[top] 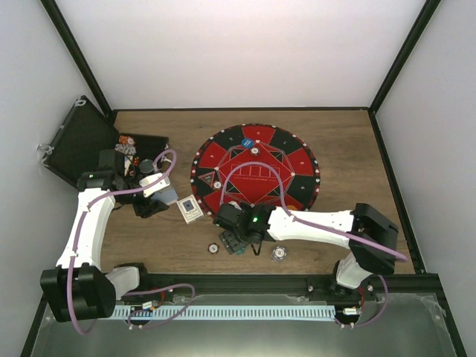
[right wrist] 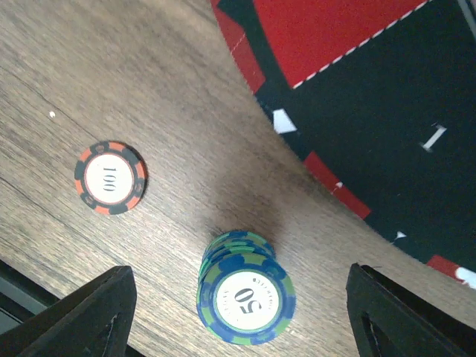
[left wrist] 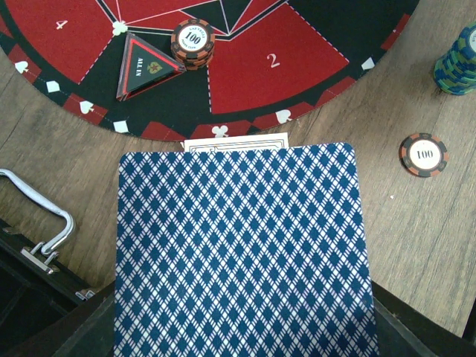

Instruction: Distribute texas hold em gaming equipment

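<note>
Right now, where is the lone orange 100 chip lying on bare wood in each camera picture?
Top external: orange 100 chip low centre, just below the red-and-black mat.
Left wrist: chip at right, right of the blue-backed card.
Right wrist: chip at left, up-left of the 50 stack.
Shared landmark: the mat, in all three.

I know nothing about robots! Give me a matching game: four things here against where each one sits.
1 blue-green chip stack
2 single orange chip
3 ALL IN triangle
4 blue-backed card

A on the round mat
B gripped by the left end effector
C alone on the bare wooden table
D inside the open right end effector

Pairs: 1-D, 2-C, 3-A, 4-B
</note>
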You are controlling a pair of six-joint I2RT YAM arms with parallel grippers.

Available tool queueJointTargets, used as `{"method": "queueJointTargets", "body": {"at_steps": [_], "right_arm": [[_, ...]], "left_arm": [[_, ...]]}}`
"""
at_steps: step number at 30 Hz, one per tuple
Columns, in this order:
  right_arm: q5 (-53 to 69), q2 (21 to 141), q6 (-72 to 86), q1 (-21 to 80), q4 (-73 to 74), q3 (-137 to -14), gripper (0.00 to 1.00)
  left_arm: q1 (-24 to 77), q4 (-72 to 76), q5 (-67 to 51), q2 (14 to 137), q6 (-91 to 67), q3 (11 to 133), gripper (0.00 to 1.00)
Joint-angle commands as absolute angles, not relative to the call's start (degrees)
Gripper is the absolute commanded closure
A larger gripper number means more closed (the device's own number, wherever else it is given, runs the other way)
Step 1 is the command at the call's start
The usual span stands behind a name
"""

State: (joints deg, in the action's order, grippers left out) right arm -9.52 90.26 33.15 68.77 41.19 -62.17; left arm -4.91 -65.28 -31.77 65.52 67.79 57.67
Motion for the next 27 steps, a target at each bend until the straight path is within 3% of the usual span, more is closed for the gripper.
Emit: {"method": "queueJointTargets", "body": {"at_steps": [1,17,27], "right_arm": [[-8.27,92.05,35.41,69.78,40.64,-61.98,0.21],[-7.65,94.73,35.41,69.83,37.66,-58.51,0.3],[-7.31,94.23,35.94,69.8,37.4,-58.34,0.42]], "left_arm": [[-5.17,-65.71,-33.66,65.13,69.04,59.32,0.88],[-5.2,-65.61,-33.56,65.3,69.25,59.58,0.88],[-5.18,-65.6,-33.49,65.14,69.25,59.41,0.88]]}}
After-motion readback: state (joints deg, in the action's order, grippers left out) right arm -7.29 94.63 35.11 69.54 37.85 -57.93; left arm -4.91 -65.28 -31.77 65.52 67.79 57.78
